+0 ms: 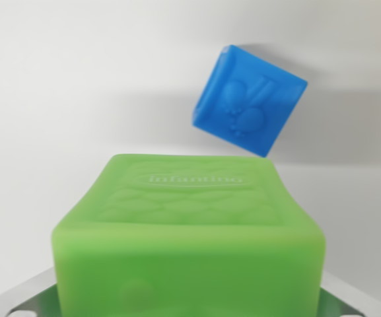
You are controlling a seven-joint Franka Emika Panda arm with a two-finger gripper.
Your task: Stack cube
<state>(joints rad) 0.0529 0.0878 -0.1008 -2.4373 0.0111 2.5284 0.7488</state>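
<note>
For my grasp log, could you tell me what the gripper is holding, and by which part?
The green cube appears held low on its sides, between metal fingers just visible at the bottom corners; contact itself is hidden.

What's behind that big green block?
Behind the green block lies a blue cube, turned at an angle on the white surface with an embossed face showing. The green block fills the lower frame and hides the surface under it.

Plain white surface [58, 99] — perhaps tabletop
</note>
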